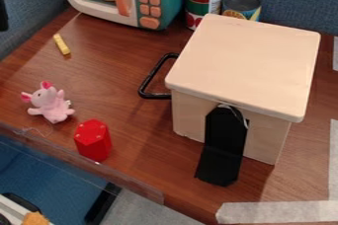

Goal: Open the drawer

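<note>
Camera view: brown wooden tabletop (105,81) separates the black looped handle (155,95) from the pink plush toy (51,104). Black gripper (3,2) cut off upper left; I cannot tell its jaws' spread.

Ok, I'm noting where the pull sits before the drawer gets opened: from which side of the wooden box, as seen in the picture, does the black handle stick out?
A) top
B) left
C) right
B: the black handle juts out past the picture-left side of the wooden box.
</note>
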You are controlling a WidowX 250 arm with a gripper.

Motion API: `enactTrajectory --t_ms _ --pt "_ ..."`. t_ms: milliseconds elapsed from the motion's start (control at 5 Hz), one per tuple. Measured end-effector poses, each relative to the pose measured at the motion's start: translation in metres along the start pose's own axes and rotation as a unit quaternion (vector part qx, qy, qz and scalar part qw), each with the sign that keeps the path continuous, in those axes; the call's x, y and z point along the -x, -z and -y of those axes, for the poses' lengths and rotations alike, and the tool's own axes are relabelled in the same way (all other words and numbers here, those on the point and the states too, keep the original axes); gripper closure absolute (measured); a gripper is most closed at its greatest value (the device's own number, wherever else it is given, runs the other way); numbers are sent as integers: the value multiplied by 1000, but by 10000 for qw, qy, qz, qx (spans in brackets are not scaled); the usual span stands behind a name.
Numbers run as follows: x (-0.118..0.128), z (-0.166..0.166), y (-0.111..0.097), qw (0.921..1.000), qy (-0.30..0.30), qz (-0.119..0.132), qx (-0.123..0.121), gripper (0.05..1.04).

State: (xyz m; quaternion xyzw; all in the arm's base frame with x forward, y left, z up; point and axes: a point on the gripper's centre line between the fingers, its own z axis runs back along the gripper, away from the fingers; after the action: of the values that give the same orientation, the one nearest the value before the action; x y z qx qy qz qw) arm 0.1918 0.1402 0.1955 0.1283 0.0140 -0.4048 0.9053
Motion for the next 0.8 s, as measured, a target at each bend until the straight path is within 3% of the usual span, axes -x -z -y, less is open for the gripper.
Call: enactTrajectory --t_ms 200,400,600,800 --pt "-2 2 4 9999 -49 27 92 85" --pt "-9 1 11 9984 -503 225 105 85" --pt "-22 1 19 9912 -1190 464 346 85" --pt "-41 -2 35 9783 -1870 453 768 85"
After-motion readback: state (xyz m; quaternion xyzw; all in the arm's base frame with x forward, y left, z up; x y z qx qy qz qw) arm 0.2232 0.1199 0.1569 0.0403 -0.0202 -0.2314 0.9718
